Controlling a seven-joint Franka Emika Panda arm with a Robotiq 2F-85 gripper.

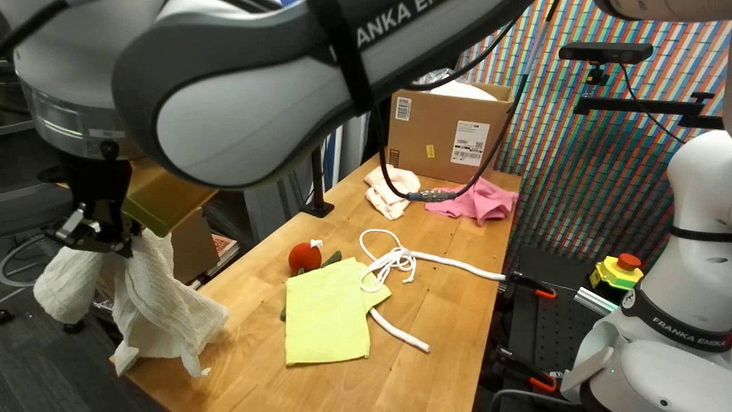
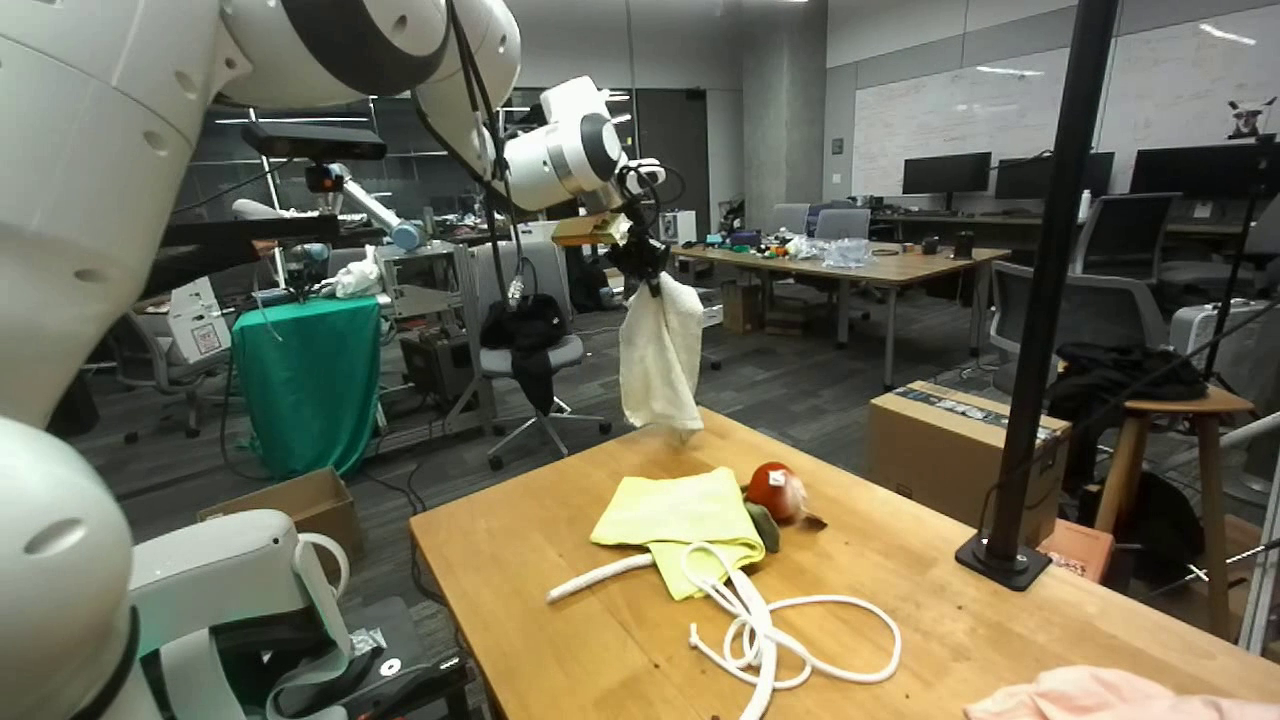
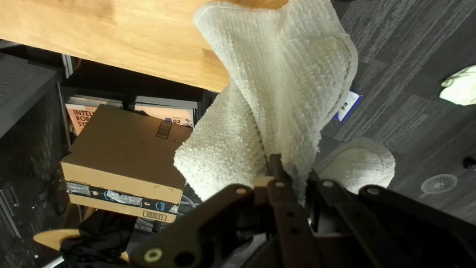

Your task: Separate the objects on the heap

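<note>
My gripper (image 3: 294, 167) is shut on the white fluffy towel (image 3: 282, 67), whose folds hang from between the fingers. In both exterior views the towel (image 1: 171, 309) dangles at a corner of the table; whether its lower hem touches the wood, I cannot tell. What lies together of the heap is the yellow-green cloth (image 1: 326, 320), the white cord (image 1: 394, 260) and the red-and-green soft toy (image 1: 305, 257). The cord runs both over and under the cloth, and the toy's green parts are partly beneath it. Apart from these lie the small cream cloth (image 1: 394, 189) and the pink cloth (image 1: 477, 200).
A cardboard box (image 1: 446, 137) stands at the table end behind the cream and pink cloths. Along one long edge rises a black pole (image 2: 1010, 400) on a flat foot. Another cardboard box (image 3: 126, 149) sits off the table. The table edge (image 3: 148, 70) passes close to the towel.
</note>
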